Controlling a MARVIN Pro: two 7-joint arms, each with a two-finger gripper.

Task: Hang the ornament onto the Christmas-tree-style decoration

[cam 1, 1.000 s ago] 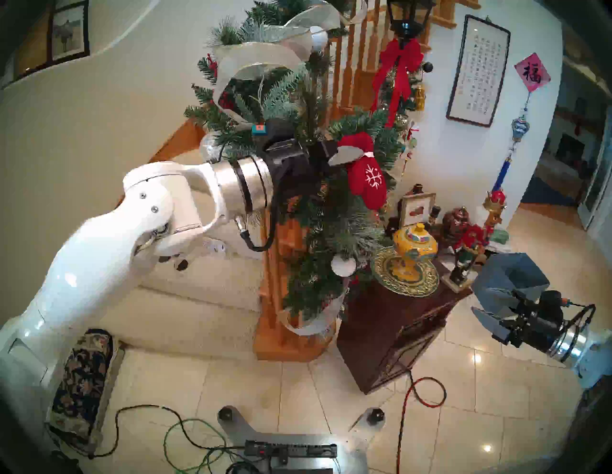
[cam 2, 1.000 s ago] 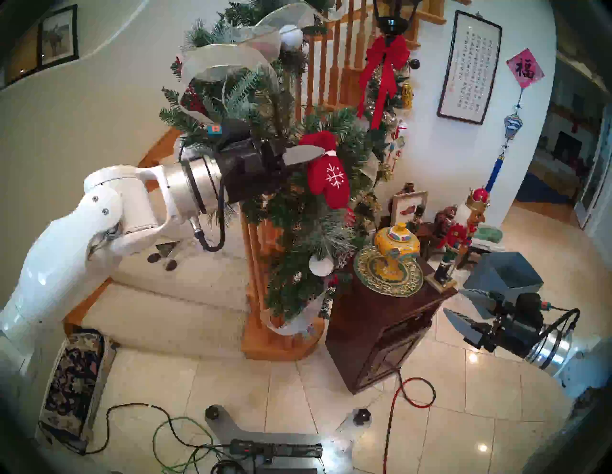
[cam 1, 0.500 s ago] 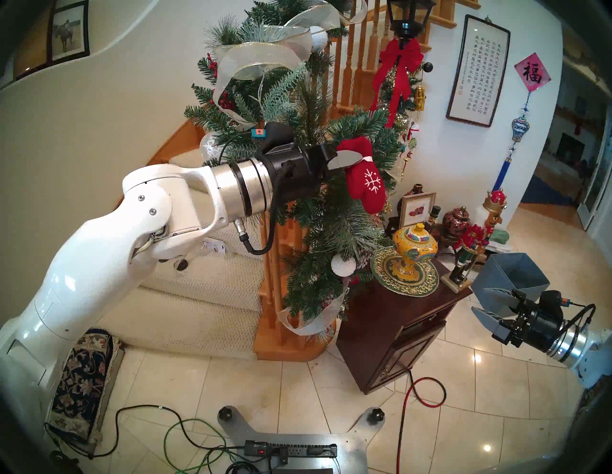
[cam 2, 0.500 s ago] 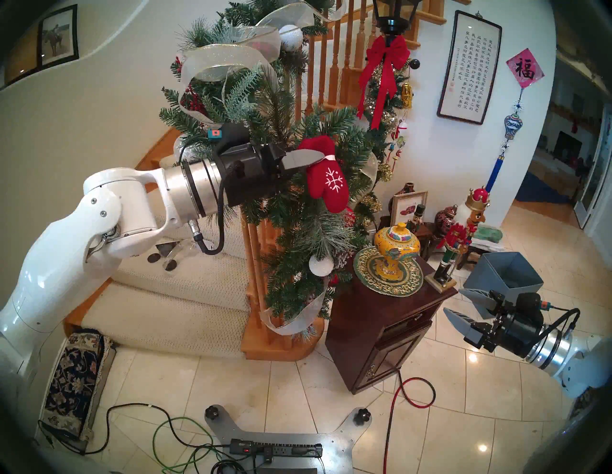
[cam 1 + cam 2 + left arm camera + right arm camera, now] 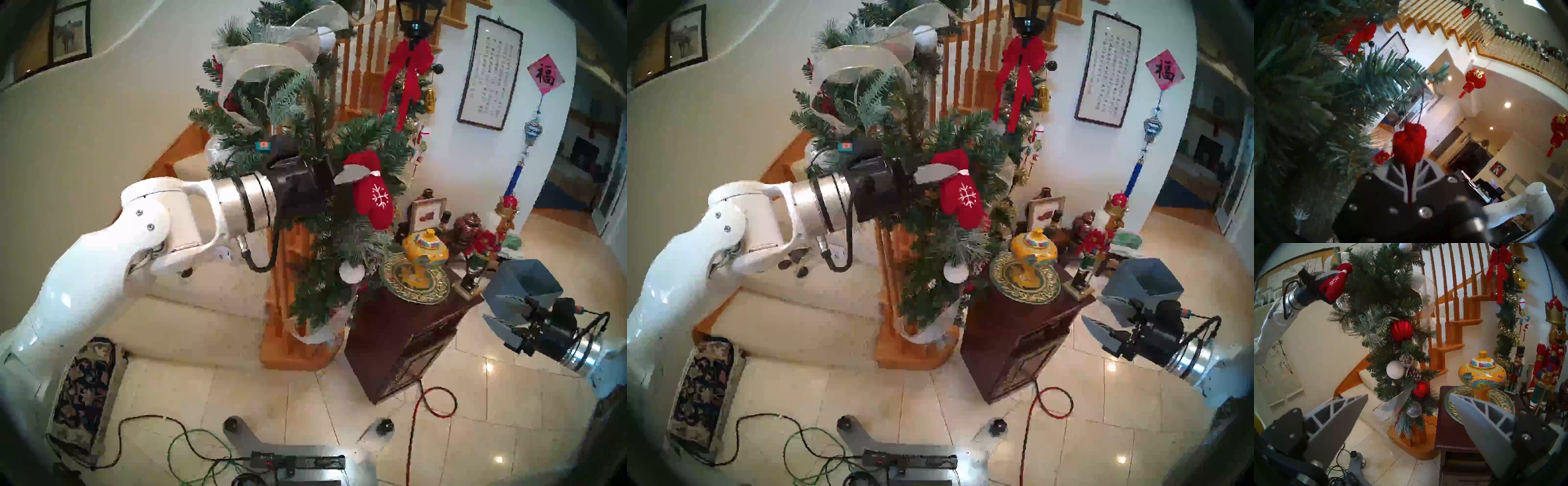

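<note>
The ornament (image 5: 373, 200) (image 5: 961, 200) is a red felt mitten with a white snowflake. It hangs sideways against the right side of the bushy green garland (image 5: 315, 298) (image 5: 922, 292) on the stair post. My left gripper (image 5: 368, 171) (image 5: 957, 169) is shut on the mitten's cuff end, wrist in front of the branches. In the left wrist view the mitten (image 5: 1409, 144) sits pinched between the fingers (image 5: 1398, 171), and its thin loop (image 5: 1422, 101) runs up into a pine branch (image 5: 1383, 74). My right gripper (image 5: 488, 307) (image 5: 1407, 395) hangs open and empty, low at the right.
A dark wooden cabinet (image 5: 407, 339) beside the post carries a yellow jar (image 5: 425, 249) on a patterned plate and nutcracker figures (image 5: 481, 254). A grey bin (image 5: 524, 281) stands behind my right gripper. A slimmer garland with a red bow (image 5: 410, 64) hangs behind. Cables (image 5: 431, 404) lie on the floor.
My left arm has dropped a little, carrying the mitten lower along the garland. The right arm has stayed where it was.
</note>
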